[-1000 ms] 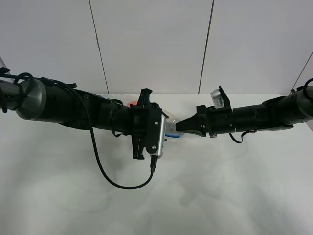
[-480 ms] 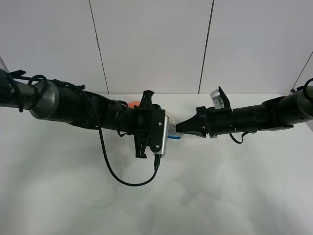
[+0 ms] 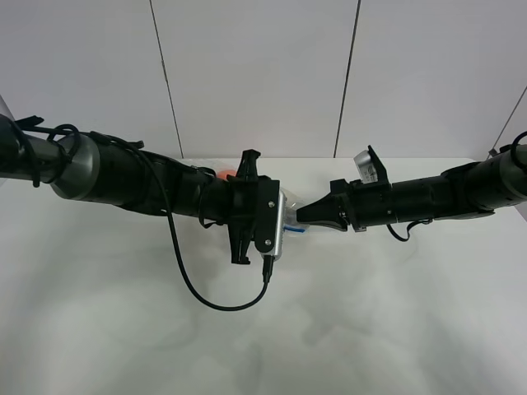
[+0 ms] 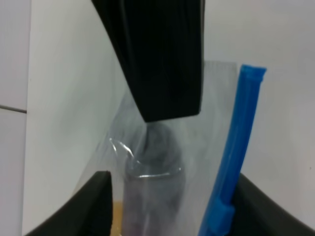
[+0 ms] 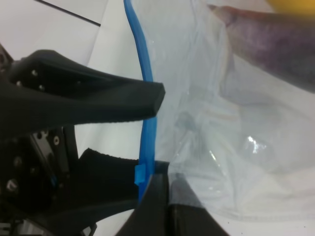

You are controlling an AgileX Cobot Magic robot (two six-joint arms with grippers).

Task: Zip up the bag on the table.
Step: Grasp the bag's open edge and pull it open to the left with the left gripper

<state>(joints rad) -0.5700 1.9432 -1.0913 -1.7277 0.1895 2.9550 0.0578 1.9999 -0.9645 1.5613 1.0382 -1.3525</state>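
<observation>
Bag (image 5: pixel 231 123) between both grippers, over table (image 3: pixel 370 329). Right gripper (image 3: pixel 301 216) pinched closed on bag film just beside blue zipper strip (image 4: pixel 236 147). Left gripper (image 4: pixel 179 196) fingers spread wide, straddling that strip. From above, left wrist hides most of bag; contents blurred.

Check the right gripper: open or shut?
Shut: the right gripper pinches the bag at its blue zipper strip, jaws together.

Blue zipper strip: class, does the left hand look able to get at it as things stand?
Probably yes: the zipper strip lies between the left hand's open fingers, nothing blocking it; the right hand is shut on the bag beside it.
</observation>
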